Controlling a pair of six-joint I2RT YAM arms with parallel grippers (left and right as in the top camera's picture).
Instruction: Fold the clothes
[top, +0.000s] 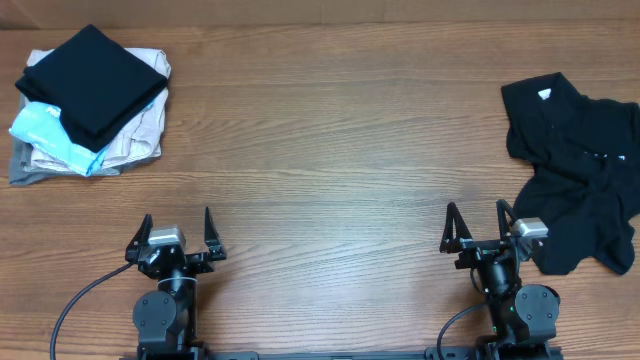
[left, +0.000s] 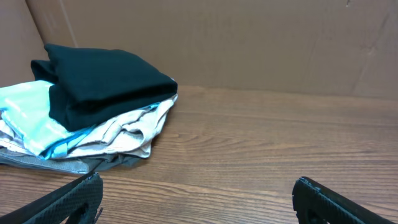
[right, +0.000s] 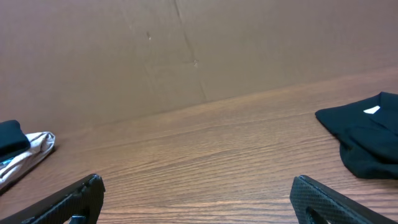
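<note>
A crumpled black garment (top: 580, 165) with a small white neck label lies at the table's right edge, unfolded; its far-left corner shows in the right wrist view (right: 367, 134). A folded black garment (top: 92, 80) tops a stack of folded clothes at the far left, seen also in the left wrist view (left: 102, 81). My left gripper (top: 178, 230) rests open near the front edge, left of centre, with bare wood between its fingers (left: 81, 199). Over at the front right my right gripper (top: 478, 225) stands open too, empty, just left of the crumpled garment's lower hem.
The stack (top: 120, 140) under the folded black piece holds beige, light blue and grey clothes. A brown cardboard wall (right: 186, 50) stands behind the table's far edge. Wood tabletop (top: 330, 150) spreads between stack and garment.
</note>
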